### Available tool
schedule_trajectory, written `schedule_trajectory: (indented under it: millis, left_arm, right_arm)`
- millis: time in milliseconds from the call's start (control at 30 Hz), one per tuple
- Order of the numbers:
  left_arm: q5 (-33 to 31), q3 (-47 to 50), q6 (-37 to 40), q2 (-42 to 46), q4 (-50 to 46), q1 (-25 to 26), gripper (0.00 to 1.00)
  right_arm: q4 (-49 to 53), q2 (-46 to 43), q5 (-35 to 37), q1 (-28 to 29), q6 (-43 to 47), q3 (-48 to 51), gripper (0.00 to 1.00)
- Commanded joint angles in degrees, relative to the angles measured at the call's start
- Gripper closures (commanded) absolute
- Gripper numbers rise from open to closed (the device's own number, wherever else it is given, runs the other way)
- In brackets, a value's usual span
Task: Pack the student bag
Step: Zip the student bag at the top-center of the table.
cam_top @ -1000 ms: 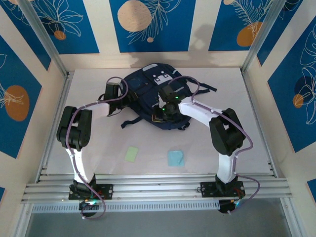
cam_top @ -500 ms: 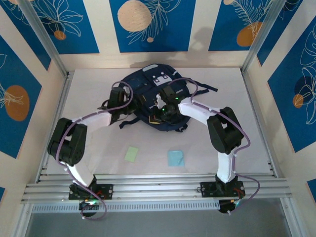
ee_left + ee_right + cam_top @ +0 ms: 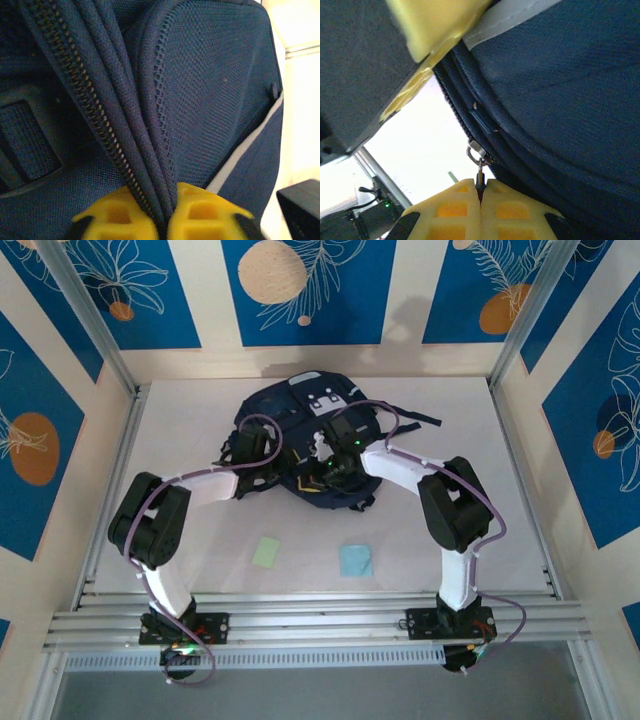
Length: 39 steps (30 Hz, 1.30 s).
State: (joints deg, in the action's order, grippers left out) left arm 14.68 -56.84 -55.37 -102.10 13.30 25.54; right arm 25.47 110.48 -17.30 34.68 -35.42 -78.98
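Groundwork, seemingly: clamping the student bag's [image 3: 300,410] zipper fold [image 3: 150,150] with the left hand [image 3: 164,220], pinching its zipper pull [image 3: 479,167] with the right hand [image 3: 481,200], leaving the green square [image 3: 267,552] and blue square [image 3: 356,560] lying unpacked near that bag.

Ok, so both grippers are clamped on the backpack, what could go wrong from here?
1. The right gripper pinches only the thin end of the zipper pull; a sideways tug could slip it free.
2. The left gripper clamps a bunched fold of the student bag beside the zipper teeth; that fabric might jam the slider, or slip out of the grip.
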Motion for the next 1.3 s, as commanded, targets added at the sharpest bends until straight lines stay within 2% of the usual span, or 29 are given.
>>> schedule_trajectory:
  millis: [0, 133, 367, 600, 767, 867, 1033, 1167, 1267]
  left_arm:
    - [-3.0, -0.9, 4.0, 1.1, -0.5, 0.0, 1.0]
    - [-3.0, -1.2, 5.9, 2.2, -2.3, -0.2, 1.0]
    - [-1.7, -2.4, 8.5, 3.0, -4.9, -0.3, 1.0]
    - [-2.0, -1.9, 9.5, 3.7, -5.9, -0.4, 1.0]
    - [-0.2, -2.0, 8.5, 3.5, -5.5, -0.3, 1.0]
    - [2.0, -1.3, 5.4, 4.2, -3.1, 0.1, 1.0]
    - [5.1, 1.0, -4.4, 6.6, 6.2, 0.6, 1.0]
    - [5.5, 0.3, -9.3, 8.4, 9.5, 0.7, 1.0]
    - [4.7, -0.1, -11.4, 9.7, 11.1, 1.1, 1.0]
  right_arm:
    - [13.1, -3.0, 2.4, -1.6, 6.6, 1.1, 1.0]
    - [20.7, -5.2, 10.5, -4.8, 11.3, 2.8, 1.0]
    - [25.0, -6.9, 21.6, -11.0, 14.0, 2.1, 1.0]
    - [24.0, -6.5, 16.8, -12.8, 15.1, -1.7, 1.0]
    - [21.7, -6.6, 13.9, -11.1, 14.7, -1.7, 1.0]
    - [18.6, -8.0, 9.7, -9.1, 11.6, -1.6, 0.99]
    - [8.7, -11.8, 3.9, -5.9, 2.9, 2.0, 0.77]
    - [4.5, -14.4, 4.5, -4.0, -1.8, 3.8, 0.54]
    - [3.1, -15.4, 6.1, -2.9, -5.8, 4.3, 0.43]
